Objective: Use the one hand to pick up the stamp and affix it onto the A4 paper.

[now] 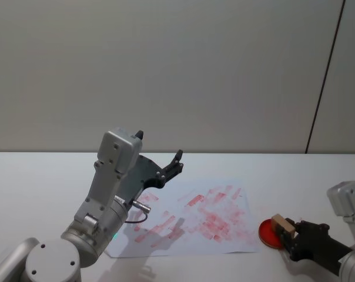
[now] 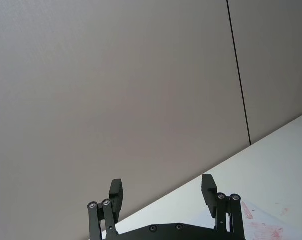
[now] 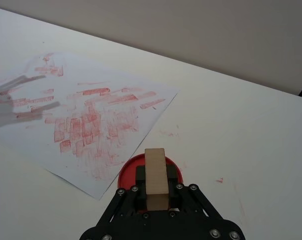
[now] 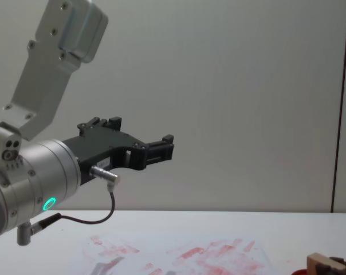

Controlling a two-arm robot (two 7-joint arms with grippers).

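A light tan wooden stamp (image 3: 156, 177) (image 1: 281, 225) (image 4: 329, 265) stands between the fingers of my right gripper (image 3: 156, 192) (image 1: 290, 234), which is shut on it right over the round red ink pad (image 3: 127, 172) (image 1: 267, 231). Whether the stamp's underside touches the pad is hidden. The A4 paper (image 1: 195, 220) (image 3: 86, 120) (image 4: 190, 255), white and smeared with red stamp marks, lies just left of the pad. My left gripper (image 1: 160, 155) (image 2: 163, 192) (image 4: 133, 134) hangs open and empty in the air above the paper's left part.
The white table (image 1: 42, 188) spreads around the sheet, with bare room at the left and behind. A plain grey wall with a dark vertical seam (image 1: 324, 76) rises behind the table. The left arm's shadow (image 3: 21, 100) falls on the paper.
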